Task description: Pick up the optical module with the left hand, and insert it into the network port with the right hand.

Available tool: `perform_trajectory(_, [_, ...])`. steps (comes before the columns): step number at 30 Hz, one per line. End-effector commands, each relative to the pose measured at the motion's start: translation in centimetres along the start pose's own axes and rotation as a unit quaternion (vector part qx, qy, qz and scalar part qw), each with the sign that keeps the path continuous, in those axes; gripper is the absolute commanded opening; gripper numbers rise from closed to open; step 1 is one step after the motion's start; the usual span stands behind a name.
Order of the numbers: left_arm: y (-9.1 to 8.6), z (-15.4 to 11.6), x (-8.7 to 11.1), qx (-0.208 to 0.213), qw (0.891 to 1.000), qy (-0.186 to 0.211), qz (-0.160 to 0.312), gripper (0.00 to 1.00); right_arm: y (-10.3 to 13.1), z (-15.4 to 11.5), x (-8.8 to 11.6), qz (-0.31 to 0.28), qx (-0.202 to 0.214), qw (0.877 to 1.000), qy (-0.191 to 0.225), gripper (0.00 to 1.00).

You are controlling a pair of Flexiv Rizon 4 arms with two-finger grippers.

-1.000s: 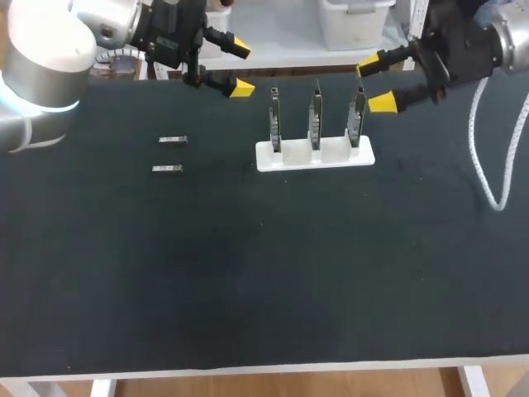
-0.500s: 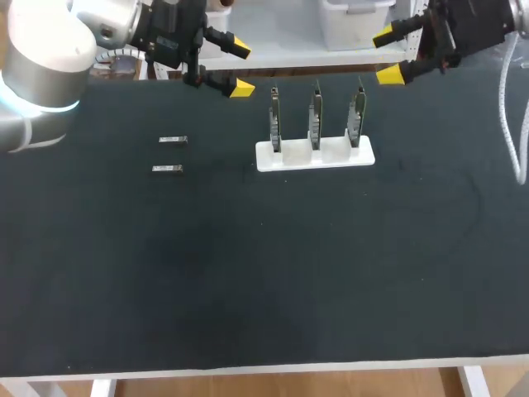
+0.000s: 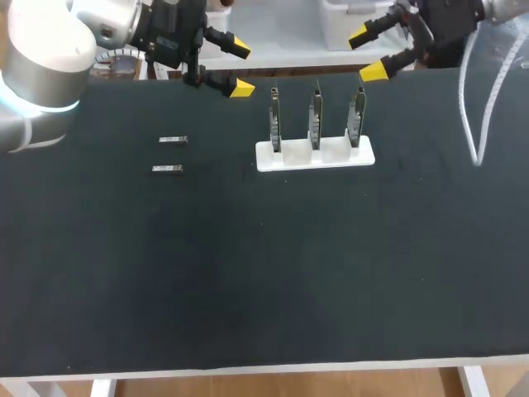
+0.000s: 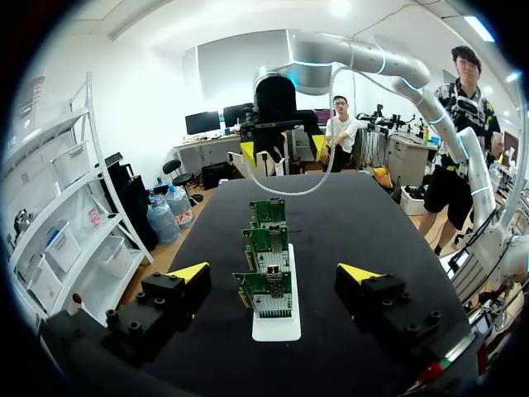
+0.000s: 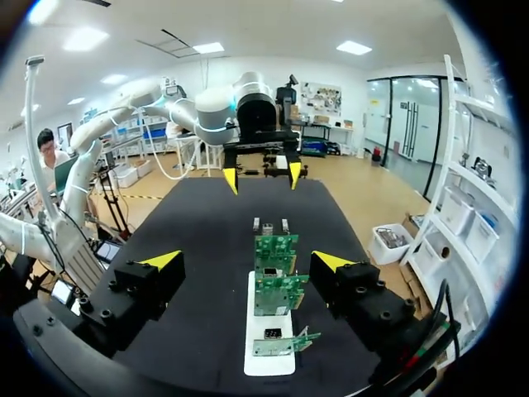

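Observation:
Two small metallic optical modules lie on the black table at the left; the right wrist view shows them beyond the boards. A white holder carries three upright green port boards, also seen as boards in the left wrist view. My left gripper hangs open and empty at the far edge, behind and to the right of the modules. My right gripper hangs open and empty above the far edge, behind the holder's right end. Each wrist view faces the other gripper across the holder.
A white cable loops down from the right arm over the table's right side. The holder's white base lies ahead of the left gripper, and the same base lies ahead of the right gripper.
My right gripper has risen and drawn back toward the far edge, then shifted a little left; its cable swung with it. The left arm and the modules have not moved.

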State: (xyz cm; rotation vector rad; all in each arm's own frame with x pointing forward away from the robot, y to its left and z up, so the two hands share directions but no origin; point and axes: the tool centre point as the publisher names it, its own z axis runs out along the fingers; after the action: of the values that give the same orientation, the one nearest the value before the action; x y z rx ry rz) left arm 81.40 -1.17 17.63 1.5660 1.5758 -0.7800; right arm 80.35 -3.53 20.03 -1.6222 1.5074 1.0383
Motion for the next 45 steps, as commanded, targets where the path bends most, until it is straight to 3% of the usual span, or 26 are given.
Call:
perform_trajectory(1, [-0.1,0.0,0.0,-0.002,1.000,0.001,0.000,1.00,-0.1,-0.1,0.2,0.000,-0.055,0.998,-0.004,1.00])
perform_trajectory(10, [-0.1,0.0,0.0,-0.002,1.000,0.001,0.000,1.00,3.2,-0.7,0.9,0.016,-0.016,1.000,-0.010,1.00])
perform_trajectory(22, [-0.1,0.0,0.0,-0.002,1.000,0.001,0.000,1.00,6.9,0.3,1.0,0.011,0.005,1.000,-0.025,1.00])
perform_trajectory(33, [-0.1,0.0,0.0,-0.002,1.000,0.001,0.000,1.00,7.5,0.5,1.2,-0.006,0.044,0.998,-0.039,1.00])
perform_trajectory(45, [-0.1,0.0,0.0,-0.002,1.000,0.001,0.000,1.00,7.4,1.1,0.6,-0.015,0.059,0.997,-0.057,1.00])
